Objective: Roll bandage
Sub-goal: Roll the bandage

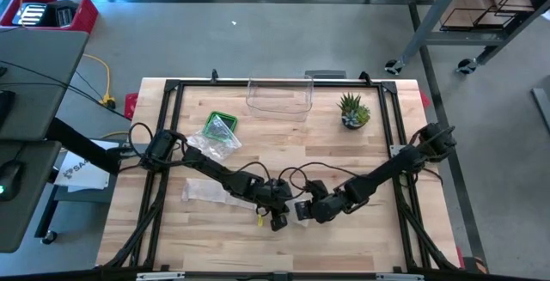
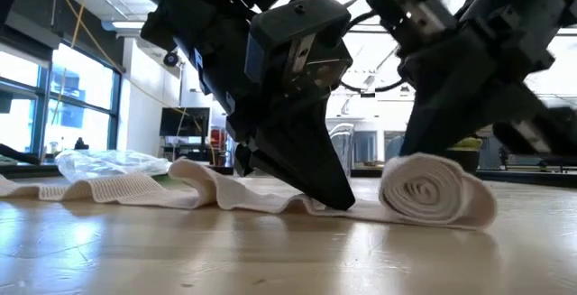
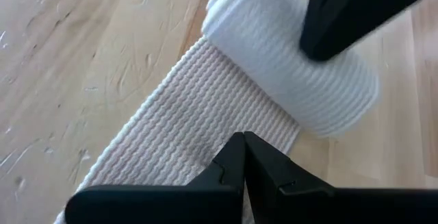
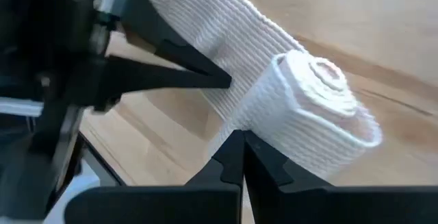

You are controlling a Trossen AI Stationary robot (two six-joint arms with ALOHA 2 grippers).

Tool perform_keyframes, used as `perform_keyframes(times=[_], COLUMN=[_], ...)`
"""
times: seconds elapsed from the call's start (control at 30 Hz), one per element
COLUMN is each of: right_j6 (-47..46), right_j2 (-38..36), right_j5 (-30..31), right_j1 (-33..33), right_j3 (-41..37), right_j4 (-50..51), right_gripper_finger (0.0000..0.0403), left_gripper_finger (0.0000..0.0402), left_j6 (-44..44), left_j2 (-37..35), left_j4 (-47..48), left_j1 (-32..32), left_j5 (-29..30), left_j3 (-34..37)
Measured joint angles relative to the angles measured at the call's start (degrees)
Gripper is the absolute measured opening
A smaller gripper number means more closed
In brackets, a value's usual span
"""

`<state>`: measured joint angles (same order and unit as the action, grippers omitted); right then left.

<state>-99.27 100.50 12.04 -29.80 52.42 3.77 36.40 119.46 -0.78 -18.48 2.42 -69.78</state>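
Low in the high view's centre, the bandage (image 2: 433, 191) lies part-rolled, its tail trailing left. The left gripper (image 2: 338, 200), clenched empty, pins the tail; the right gripper (image 4: 243, 142), clenched empty, presses the roll. Keep the tail taut and roll evenly so the layers stay aligned.

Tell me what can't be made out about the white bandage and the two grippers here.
- High view: the rolled part of the white ribbed bandage sits under the two dark arms; its roll can't be seen there.
- Low view: the right gripper tip is behind the roll.
- Left wrist view: the left gripper covers the strip beneath; contact unclear.
- Clear plastic bag: contents too small.
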Motion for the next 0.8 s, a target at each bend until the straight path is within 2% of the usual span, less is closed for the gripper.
perform_keyframes(times=[0.1, 0.2, 0.43, 0.6, 0.8], right_j6=[0.31, 0.58, 0.53, 0.53, 1.9], right_j2=[-3.02, -4.18, 0.13, 1.86, 1.93], right_j5=[0.83, 0.99, 1.82, 3.71, -0.4], right_j1=[-0.06, -0.02, 1.43, 3.39, 3.42], right_j3=[-0.02, -0.02, 0.0, -0.04, -0.04], right_j4=[4.49, 4.93, -6.07, -6.14, -5.53], right_gripper_finger=[0.0, 0.0, 0.0, 0.0, 0.0], left_gripper_finger=[0.0, 0.0, 0.0, 0.0, 0.0], left_j6=[0.0, 0.0, 0.0, 0.02, 0.02], left_j2=[0.0, 0.0, 0.0, 0.0, 0.0], left_j4=[0.13, 0.11, 0.11, 0.14, 0.17], left_j1=[-0.02, -0.02, -0.02, -0.08, -0.05], left_j5=[-0.04, -0.02, -0.04, -0.17, -0.37], left_j3=[0.0, 0.02, 0.02, 0.02, 0.04])
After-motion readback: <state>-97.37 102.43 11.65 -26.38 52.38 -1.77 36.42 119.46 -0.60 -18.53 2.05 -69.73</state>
